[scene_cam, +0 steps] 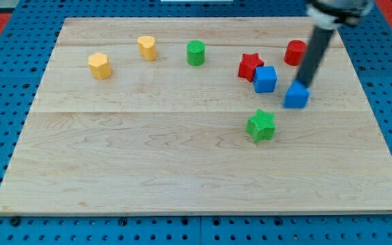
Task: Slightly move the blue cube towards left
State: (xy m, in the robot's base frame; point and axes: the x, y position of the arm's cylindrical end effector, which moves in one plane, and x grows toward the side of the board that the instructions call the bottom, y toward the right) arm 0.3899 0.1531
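Note:
The blue cube (265, 79) sits on the wooden board (182, 170) at the view's upper right, touching the red star (250, 67) on its upper left. A second blue block (296, 96), whose shape I cannot make out, lies just right of and below the cube. My rod comes down from the view's top right, and my tip (302, 84) rests at the top right edge of this second blue block, about a block's width right of the cube.
A red cylinder (295, 52) stands above my tip, partly behind the rod. A green star (260, 126) lies below the cube. A green cylinder (195, 52), a yellow heart-like block (147, 47) and a yellow block (99, 66) lie toward the view's upper left.

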